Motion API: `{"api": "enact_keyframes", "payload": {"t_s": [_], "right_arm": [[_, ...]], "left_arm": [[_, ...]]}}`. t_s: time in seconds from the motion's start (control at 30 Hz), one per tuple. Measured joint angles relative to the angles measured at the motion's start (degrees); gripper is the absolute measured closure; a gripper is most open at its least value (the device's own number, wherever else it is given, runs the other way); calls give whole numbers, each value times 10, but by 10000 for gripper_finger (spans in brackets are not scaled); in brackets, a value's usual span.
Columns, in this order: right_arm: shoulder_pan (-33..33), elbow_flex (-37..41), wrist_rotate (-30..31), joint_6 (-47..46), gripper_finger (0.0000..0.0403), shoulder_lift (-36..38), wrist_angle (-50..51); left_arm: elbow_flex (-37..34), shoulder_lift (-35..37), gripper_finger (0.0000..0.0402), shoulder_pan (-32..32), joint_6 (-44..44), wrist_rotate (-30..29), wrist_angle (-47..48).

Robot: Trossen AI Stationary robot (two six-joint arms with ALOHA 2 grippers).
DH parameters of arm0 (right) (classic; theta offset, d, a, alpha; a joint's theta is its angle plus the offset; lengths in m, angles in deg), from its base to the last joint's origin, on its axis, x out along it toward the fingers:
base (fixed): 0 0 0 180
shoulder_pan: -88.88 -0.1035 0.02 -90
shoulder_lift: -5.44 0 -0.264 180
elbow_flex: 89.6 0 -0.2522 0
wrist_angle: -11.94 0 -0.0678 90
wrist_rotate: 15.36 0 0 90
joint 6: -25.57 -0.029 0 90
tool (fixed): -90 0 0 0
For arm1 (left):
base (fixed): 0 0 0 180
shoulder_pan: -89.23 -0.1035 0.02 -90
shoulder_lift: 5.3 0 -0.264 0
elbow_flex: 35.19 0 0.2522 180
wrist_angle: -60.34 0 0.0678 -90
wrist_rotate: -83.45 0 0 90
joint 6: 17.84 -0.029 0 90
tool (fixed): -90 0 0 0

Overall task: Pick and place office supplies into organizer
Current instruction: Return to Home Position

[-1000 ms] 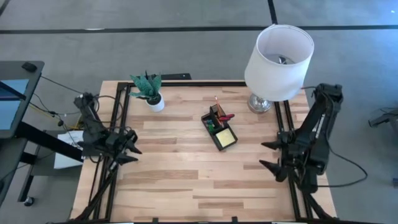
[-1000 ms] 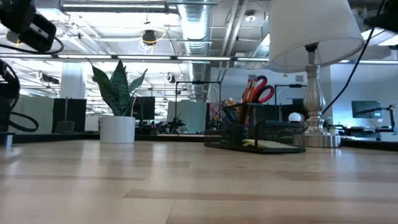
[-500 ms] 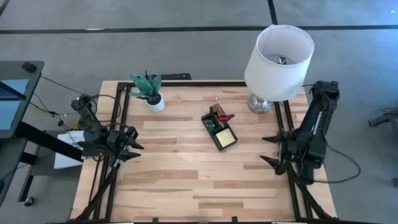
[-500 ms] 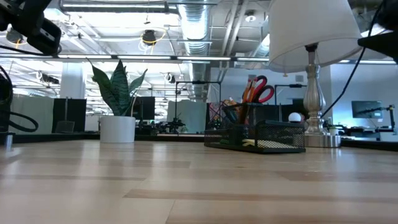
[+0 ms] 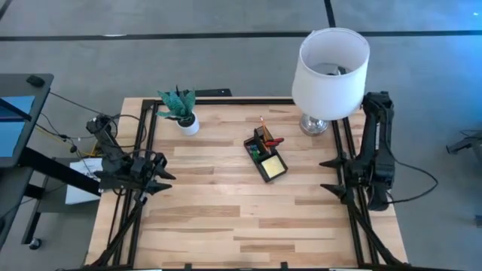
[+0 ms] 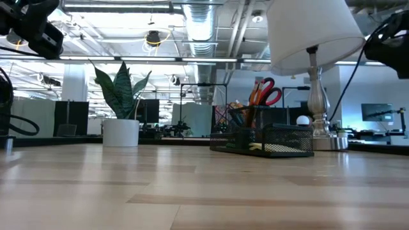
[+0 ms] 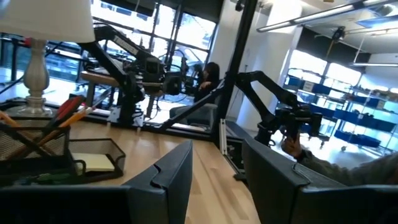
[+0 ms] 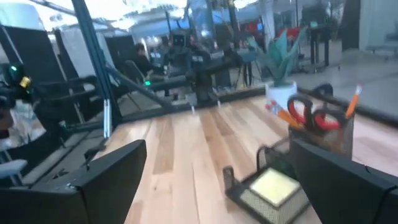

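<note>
The black mesh organizer (image 5: pixel 265 156) stands on the table's middle, a little toward the far edge. Red-handled scissors (image 6: pixel 268 93) and orange pencils (image 5: pixel 262 123) stick up out of its far compartment, and a yellow sticky-note pad (image 5: pixel 276 166) lies in its near one. The right wrist view shows the organizer (image 8: pixel 281 183) with the pad (image 8: pixel 272 185) in it. My left gripper (image 5: pixel 166 181) stands open at the table's left edge, pointing across the table toward its right side. My right gripper (image 5: pixel 328 176) is wide open at the right edge. Neither has anything between its fingers.
A white-shaded lamp (image 5: pixel 330 69) stands at the far right, close to my right arm's upper part (image 5: pixel 376 120). A potted green plant (image 5: pixel 181 111) stands at the far left. Bare wood lies between the organizer and the table's near edge. Other robot arms and people show beyond the table.
The upper part of my right arm has moved toward the table's left, and its gripper has gone a little toward the far edge, still wide open. The lamp's shade has shifted toward the table's left. The organizer has not moved.
</note>
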Motion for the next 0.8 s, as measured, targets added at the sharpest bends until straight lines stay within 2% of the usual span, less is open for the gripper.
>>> {"api": "enact_keyframes", "payload": {"t_s": [0.27,0.5,0.6,0.73,0.8], "right_arm": [[-17,-1,4,0,9,14,26],[-13,0,-16,1,10,14,20],[-8,0,-45,1,9,14,14],[-4,0,-112,-2,10,14,7],[-4,0,-124,-18,9,14,-7]], "left_arm": [[0,0,265,0,2,0,2],[0,0,265,0,-9,-2,64],[0,0,265,0,0,-3,91],[0,-3,265,0,1,-2,90],[0,-3,265,0,1,-2,91]]}}
